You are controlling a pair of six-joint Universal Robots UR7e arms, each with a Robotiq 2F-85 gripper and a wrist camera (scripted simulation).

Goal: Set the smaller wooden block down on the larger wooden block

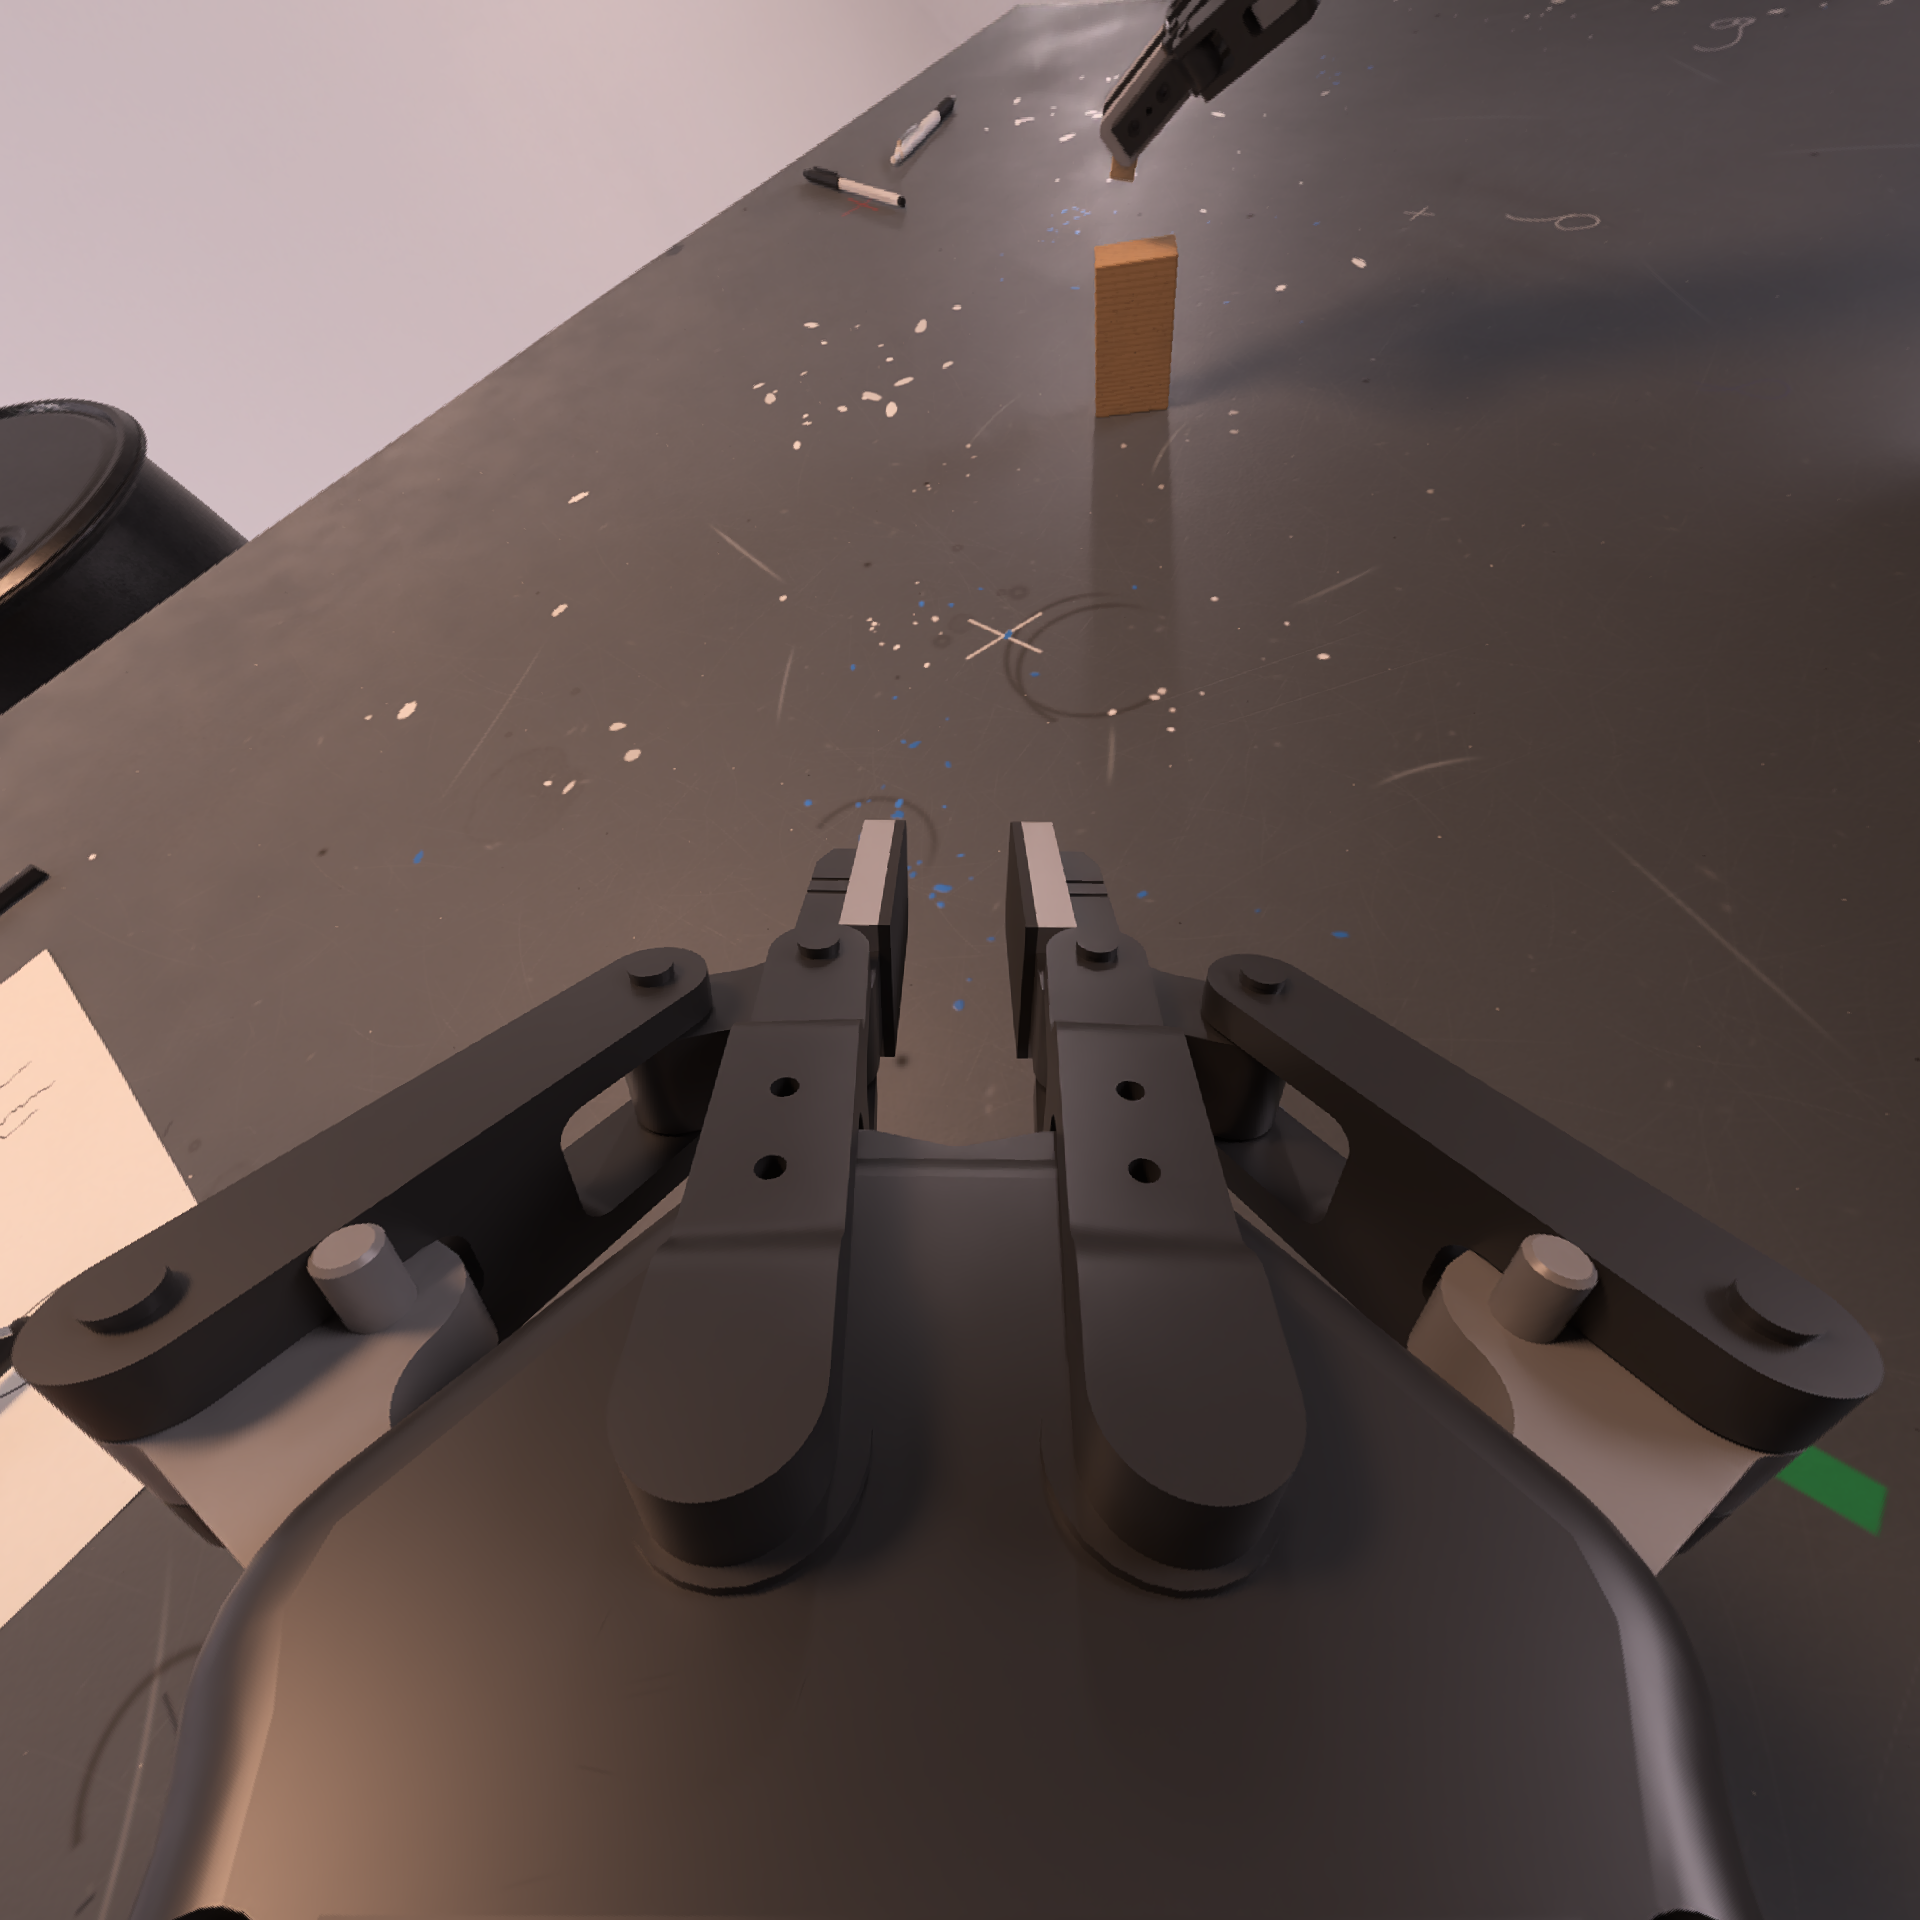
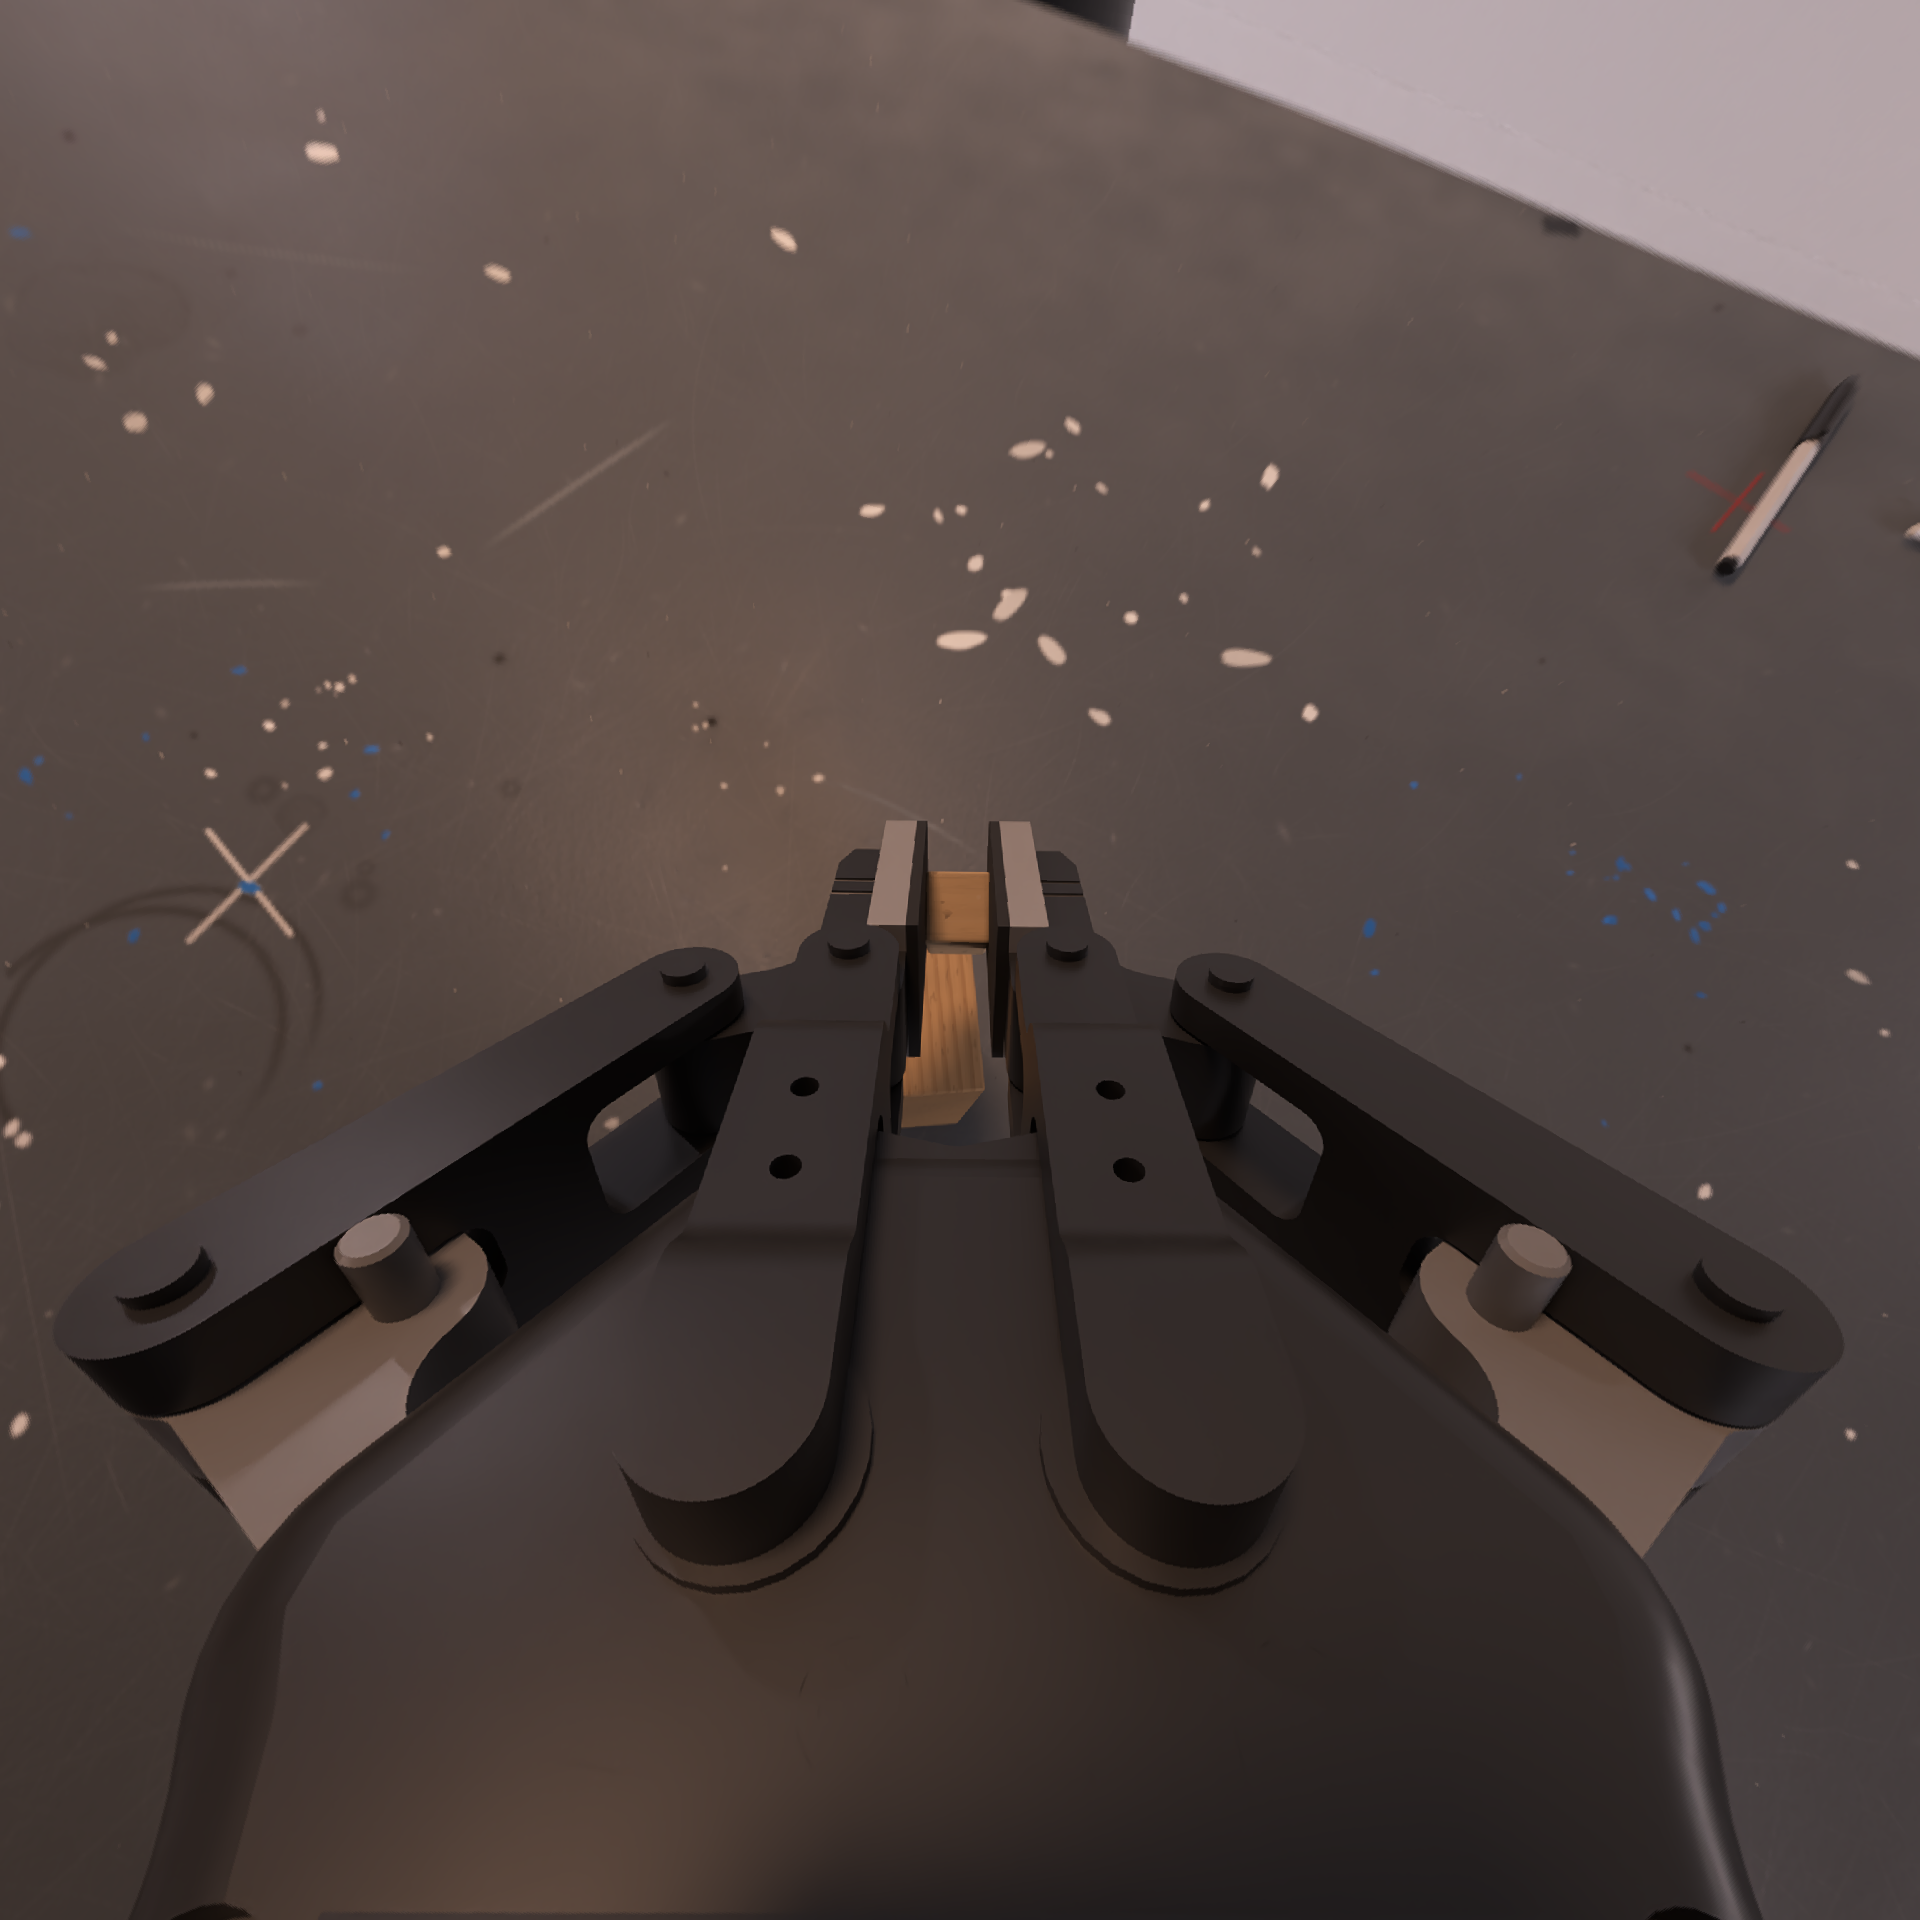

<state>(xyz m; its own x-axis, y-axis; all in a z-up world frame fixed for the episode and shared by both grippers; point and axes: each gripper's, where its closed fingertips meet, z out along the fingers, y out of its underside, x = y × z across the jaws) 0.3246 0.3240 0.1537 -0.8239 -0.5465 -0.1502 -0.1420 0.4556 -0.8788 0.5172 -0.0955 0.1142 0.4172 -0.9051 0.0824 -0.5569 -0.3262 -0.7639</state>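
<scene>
The right gripper [image 2: 955,873], clamped on the small tan wooden block [image 2: 957,906], hangs at one o'clock above the tall upright rectangular wooden block [image 1: 1134,325], whose narrow top could topple under an off-centre release, while the left gripper [image 1: 957,868] idles narrowly open and empty.

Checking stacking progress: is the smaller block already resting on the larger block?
No, the smaller block hangs in the right tool above and apart from the upright larger block.

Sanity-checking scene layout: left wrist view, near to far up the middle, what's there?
Left tool → white chalk cross → larger wooden block, upright → smaller wooden block, held in right tool above the table.
</scene>
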